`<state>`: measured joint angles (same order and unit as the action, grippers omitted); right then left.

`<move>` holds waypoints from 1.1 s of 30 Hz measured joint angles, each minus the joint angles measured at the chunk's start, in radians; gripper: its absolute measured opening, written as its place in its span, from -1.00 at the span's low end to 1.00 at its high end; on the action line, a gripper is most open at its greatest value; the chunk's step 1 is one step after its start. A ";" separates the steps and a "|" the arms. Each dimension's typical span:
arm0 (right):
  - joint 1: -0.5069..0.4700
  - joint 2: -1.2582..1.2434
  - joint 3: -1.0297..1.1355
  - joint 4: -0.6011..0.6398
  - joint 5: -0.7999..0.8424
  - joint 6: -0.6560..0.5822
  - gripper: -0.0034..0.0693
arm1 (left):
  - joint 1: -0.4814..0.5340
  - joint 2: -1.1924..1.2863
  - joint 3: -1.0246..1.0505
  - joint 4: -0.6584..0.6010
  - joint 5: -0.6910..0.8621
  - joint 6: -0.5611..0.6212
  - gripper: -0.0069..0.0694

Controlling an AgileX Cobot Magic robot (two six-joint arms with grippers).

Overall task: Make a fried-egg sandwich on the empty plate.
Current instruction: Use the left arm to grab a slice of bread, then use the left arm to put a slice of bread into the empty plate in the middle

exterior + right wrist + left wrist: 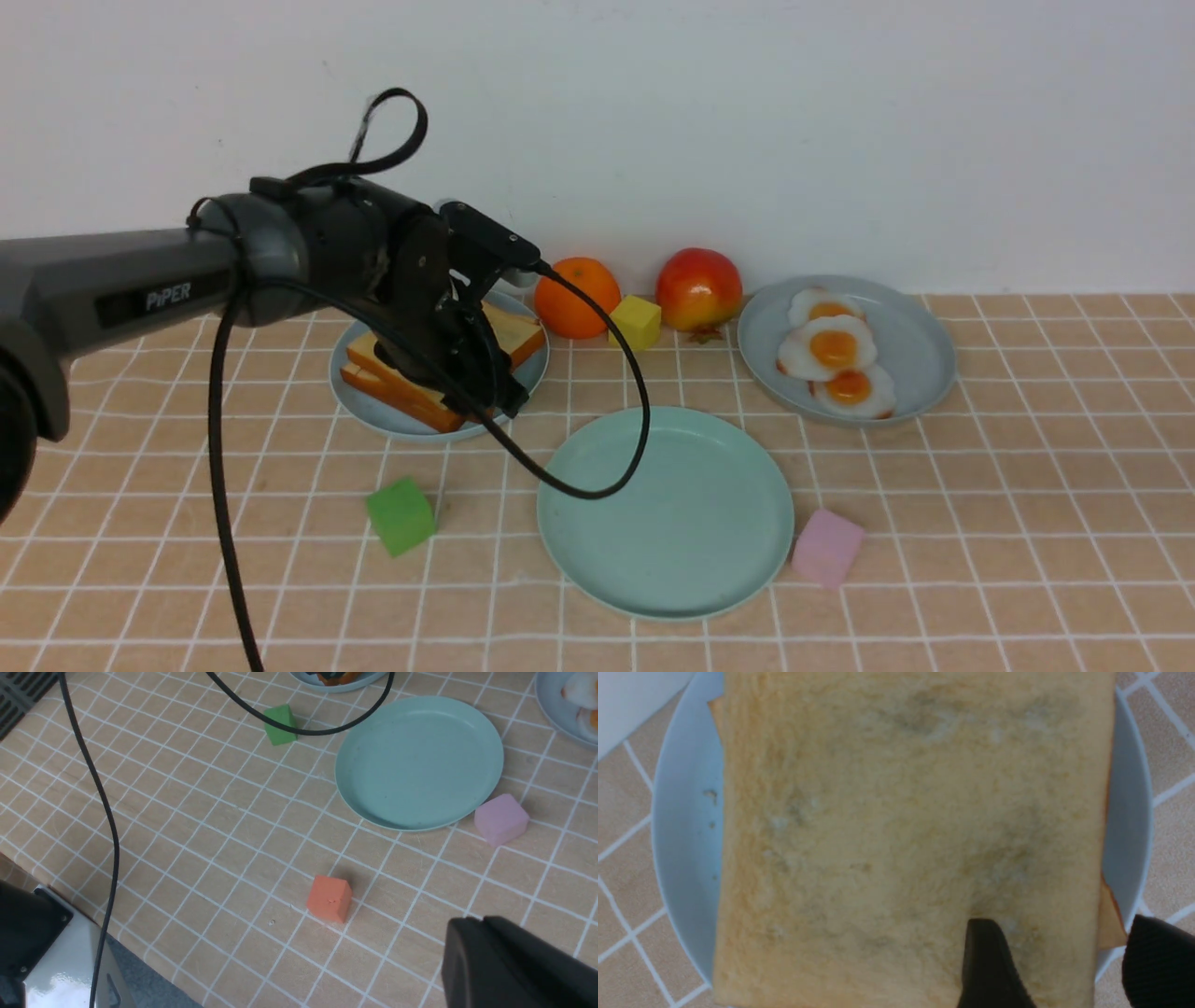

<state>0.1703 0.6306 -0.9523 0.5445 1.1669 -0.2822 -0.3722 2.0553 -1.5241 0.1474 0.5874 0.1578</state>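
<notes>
Two fingers (pixel 990 970) of your left gripper (pixel 1059 938) standing apart: one over top toast slice (pixel 896 826), other past its edge, gripping nothing. Toast sitting on pale blue plate (pixel 387 425), 10 o'clock from empty plate (pixel 667 513). Fried egg (pixel 831 348) lying at 2 o'clock, on grey plate (pixel 920 355). Right gripper (pixel 504 961): fingers nearly shut.

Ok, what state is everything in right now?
Left gripper: open, jaws astride the top toast edge.
Right gripper: nearly shut.
Toast stack: lying on the pale blue plate.
Fried eggs: all three on the grey-blue plate.
Mint-green plate: empty.
</notes>
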 joint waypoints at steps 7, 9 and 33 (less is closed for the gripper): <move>0.000 0.000 0.000 0.002 0.000 0.000 -0.76 | 0.000 0.015 -0.005 0.016 0.003 0.000 -0.09; 0.000 0.000 0.000 0.002 0.002 0.000 -0.75 | 0.000 0.015 -0.007 0.015 0.004 0.000 -0.33; 0.000 0.000 0.000 0.003 0.007 -0.004 -0.70 | -0.430 -0.249 0.209 0.034 0.025 -0.009 -0.73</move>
<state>0.1703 0.6306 -0.9523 0.5475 1.1744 -0.2861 -0.8025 1.8066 -1.3149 0.1816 0.6122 0.1488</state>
